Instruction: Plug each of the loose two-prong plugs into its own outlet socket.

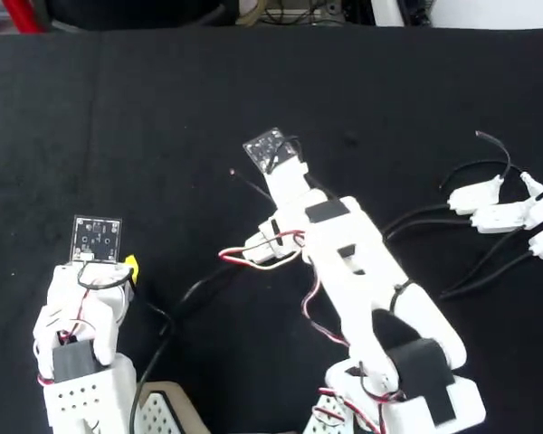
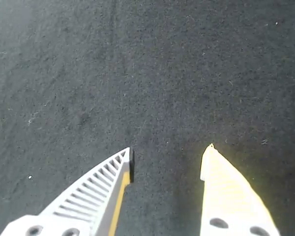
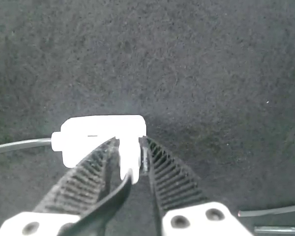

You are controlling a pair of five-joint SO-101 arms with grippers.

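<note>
Black cloth (image 1: 163, 108) is covering the table. The right gripper (image 3: 129, 143) is clenching a white plug (image 3: 98, 130) near the table's middle, its cord (image 3: 19, 144) trailing away. The left gripper (image 2: 170, 148) is hanging released over cloth at near left. White corded pieces (image 1: 502, 214) are lying at the right edge.

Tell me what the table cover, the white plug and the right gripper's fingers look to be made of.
The table cover looks like dark matte fabric, felt-like: fuzzy fibres and lint specks show. The white plug is likely moulded plastic, smooth with rounded corners and an even sheen. On the right gripper, the fingers are probably printed plastic, matte dark grey, with ribbed inner faces.
</note>
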